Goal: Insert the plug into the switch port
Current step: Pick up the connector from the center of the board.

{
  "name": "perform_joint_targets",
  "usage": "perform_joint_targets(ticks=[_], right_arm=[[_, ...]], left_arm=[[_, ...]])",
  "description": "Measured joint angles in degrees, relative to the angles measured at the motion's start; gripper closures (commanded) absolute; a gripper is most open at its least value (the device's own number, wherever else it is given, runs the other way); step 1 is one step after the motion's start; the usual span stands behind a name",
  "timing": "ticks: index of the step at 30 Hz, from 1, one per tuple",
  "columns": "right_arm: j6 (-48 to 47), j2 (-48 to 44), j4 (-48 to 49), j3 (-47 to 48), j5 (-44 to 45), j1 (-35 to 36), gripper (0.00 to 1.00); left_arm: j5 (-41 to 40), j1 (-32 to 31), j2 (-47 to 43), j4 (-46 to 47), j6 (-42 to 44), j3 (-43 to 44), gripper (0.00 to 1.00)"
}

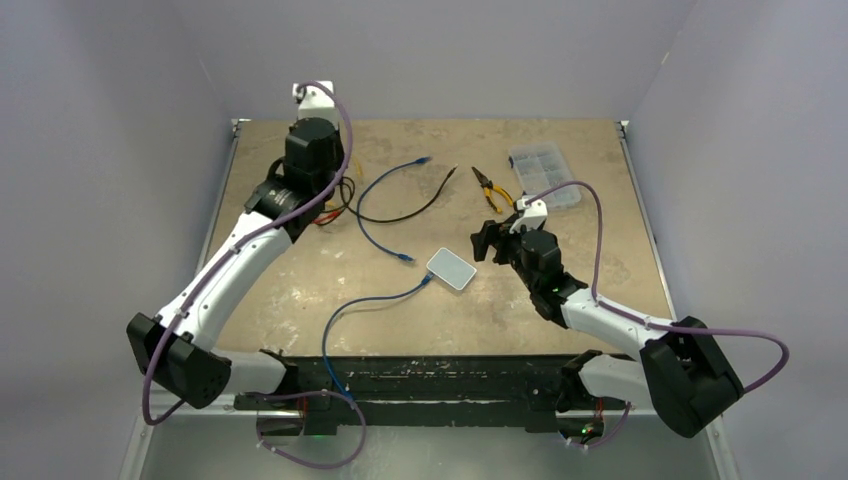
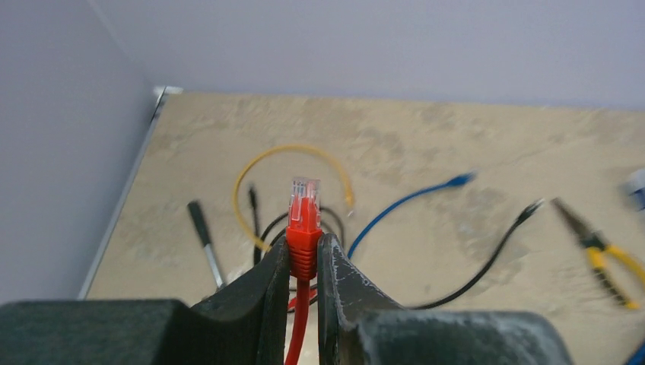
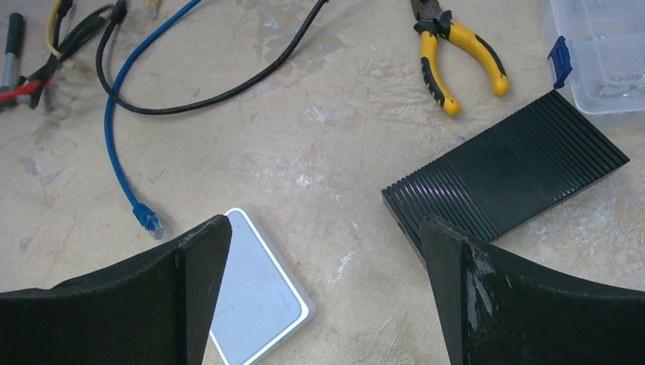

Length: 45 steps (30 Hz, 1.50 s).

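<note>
My left gripper (image 2: 304, 243) is shut on a red plug (image 2: 303, 209). It holds the plug raised over the table's far left, clear tip forward, with the red cable hanging down between the fingers. In the top view this gripper (image 1: 310, 128) is high near the back left. The white switch (image 1: 451, 268) lies flat mid-table with a blue cable (image 1: 370, 305) in its near-left side. My right gripper (image 3: 323, 224) is open and empty, hovering between the white switch (image 3: 255, 293) and a black ribbed box (image 3: 506, 179). In the top view it (image 1: 483, 240) sits just right of the switch.
A loose blue cable (image 1: 375, 200), a black cable (image 1: 420, 205), yellow-handled pliers (image 1: 492, 188) and a clear parts box (image 1: 545, 170) lie at the back. A yellow cable (image 2: 262, 163) and a pen-like tool (image 2: 204, 236) lie at the far left.
</note>
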Motion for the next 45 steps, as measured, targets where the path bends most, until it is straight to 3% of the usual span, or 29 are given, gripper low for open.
perform_joint_targets(ticks=[7, 15, 21, 28, 39, 45], right_arm=[[0.0, 1.09, 0.0, 0.37, -1.07, 0.02, 0.04], [-0.02, 1.29, -0.02, 0.63, -1.18, 0.0, 0.04], [-0.02, 1.31, 0.04, 0.66, -1.25, 0.0, 0.04], [-0.02, 2.69, 0.37, 0.74, -1.25, 0.0, 0.04], [-0.02, 4.7, 0.39, 1.11, -1.73, 0.0, 0.04], [-0.09, 4.92, 0.42, 1.4, -2.6, 0.0, 0.04]], left_arm=[[-3.19, 0.02, 5.29, -5.11, -0.13, -6.73, 1.0], [-3.91, 0.02, 5.33, -8.87, 0.2, -4.22, 1.0], [-5.35, 0.0, 0.11, -10.38, 1.18, 1.05, 1.0], [-8.52, 0.0, -7.91, -9.84, 1.66, 0.11, 1.0], [-10.05, 0.0, 5.4, -18.91, 0.17, -2.95, 1.0], [-12.28, 0.0, 3.65, -21.27, 0.55, -1.14, 1.0]])
